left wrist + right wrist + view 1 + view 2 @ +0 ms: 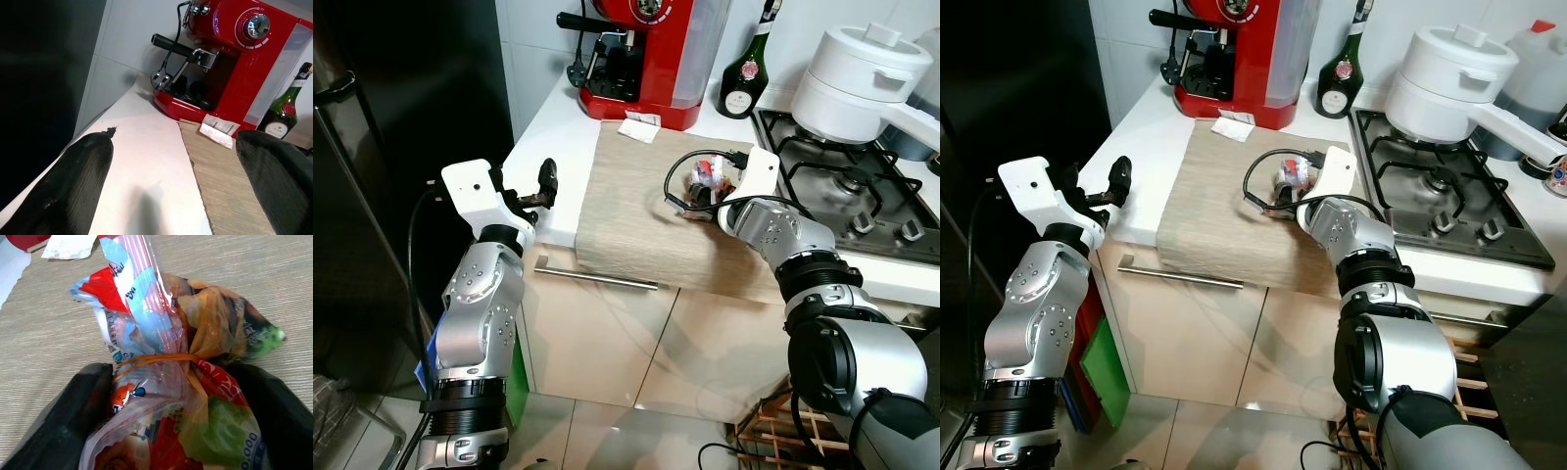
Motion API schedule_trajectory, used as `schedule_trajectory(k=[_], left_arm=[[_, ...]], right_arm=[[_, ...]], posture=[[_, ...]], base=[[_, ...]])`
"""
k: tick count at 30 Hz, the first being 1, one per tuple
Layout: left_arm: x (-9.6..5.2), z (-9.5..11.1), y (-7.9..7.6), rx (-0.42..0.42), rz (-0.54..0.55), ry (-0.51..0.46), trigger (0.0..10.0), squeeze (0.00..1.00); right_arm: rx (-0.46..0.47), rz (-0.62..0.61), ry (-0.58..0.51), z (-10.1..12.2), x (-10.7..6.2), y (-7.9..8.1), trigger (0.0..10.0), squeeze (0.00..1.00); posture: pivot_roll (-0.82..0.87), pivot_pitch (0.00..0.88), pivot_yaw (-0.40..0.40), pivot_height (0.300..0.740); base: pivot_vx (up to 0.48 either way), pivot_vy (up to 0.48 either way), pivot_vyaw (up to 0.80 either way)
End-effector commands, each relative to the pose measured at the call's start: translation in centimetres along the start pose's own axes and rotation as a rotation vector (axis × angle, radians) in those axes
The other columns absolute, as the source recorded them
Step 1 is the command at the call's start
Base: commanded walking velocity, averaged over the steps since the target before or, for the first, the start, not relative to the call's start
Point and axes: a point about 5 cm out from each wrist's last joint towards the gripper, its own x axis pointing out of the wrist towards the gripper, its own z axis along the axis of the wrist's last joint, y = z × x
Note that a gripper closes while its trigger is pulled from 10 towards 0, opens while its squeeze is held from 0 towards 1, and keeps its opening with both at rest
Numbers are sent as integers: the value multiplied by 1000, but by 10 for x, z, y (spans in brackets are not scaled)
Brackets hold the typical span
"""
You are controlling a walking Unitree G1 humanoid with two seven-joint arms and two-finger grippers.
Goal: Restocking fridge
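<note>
Crumpled clear plastic food bag (171, 382) printed red, blue, orange and green, neck cinched by 1 orange rubber band (156, 359), lying on the beige woven mat (626, 215), on the white counter (553, 127)

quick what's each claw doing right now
Left claw: open, empty, raised at the counter's edge.
Right claw: fingers around the plastic bag on the mat.

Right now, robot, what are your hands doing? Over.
Right gripper fingers around plastic food bag on the beige mat. Left gripper open, off the counter's left edge. Nothing blocking.
</note>
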Motion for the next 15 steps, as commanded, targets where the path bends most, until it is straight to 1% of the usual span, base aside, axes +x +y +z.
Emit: schedule_trajectory(k=[1, 2, 3, 4, 7, 8, 9, 10, 12, 13, 15], left_arm=[[2, -1, -3, -7, -8, 16, 10000, 0], [2, -1, -3, -7, -8, 16, 10000, 0], [2, -1, -3, -4, -11, 17, 10000, 0], [2, 0, -2, -2, -12, 18, 10000, 0], [3, -1, -1, -6, -10, 27, 10000, 0], [6, -1, -3, -18, -31, 30, 10000, 0], [6, -1, -3, -18, -31, 30, 10000, 0], [9, 0, -6, -8, -57, 35, 10000, 0], [11, 1, -9, 3, -74, 31, 10000, 0], [13, 2, -11, 4, -81, 32, 10000, 0], [15, 1, -13, 2, -88, 36, 10000, 0]], right_arm=[[51, -47, 194, -50, 4, -15, 0, 0], [51, -47, 194, -50, 4, -15, 0, 0], [82, -48, 177, -48, 4, -16, 0, 0], [115, -39, 169, -47, 4, -15, 0, 110], [148, -6, 169, -49, 4, -10, 0, 110], [144, 39, 156, -49, 5, -1, 0, 118], [144, 39, 156, -49, 5, -1, 0, 118], [119, 65, 138, -48, 5, 7, 0, 27], [88, 73, 94, -43, 5, 11, 0, 0], [44, 81, 35, -36, 5, 14, 0, 0], [-14, 99, -47, -24, 3, 19, 0, 0]], posture=[[39, 0, -64, 740], [39, 0, -64, 740], [41, 0, -64, 740], [40, 0, -60, 740], [36, 0, -46, 740], [33, 0, -35, 740], [33, 0, -35, 740], [28, 0, -25, 740], [18, 0, -14, 740], [12, 0, -2, 740], [8, 0, 7, 740]], base=[[0, 0, 0], [0, 0, 0], [0, 0, 0], [0, 0, 0], [0, 0, 0], [0, 0, 0], [0, 0, 0], [0, 0, 0], [0, 0, 0], [0, 0, 0], [0, 0, 0]])
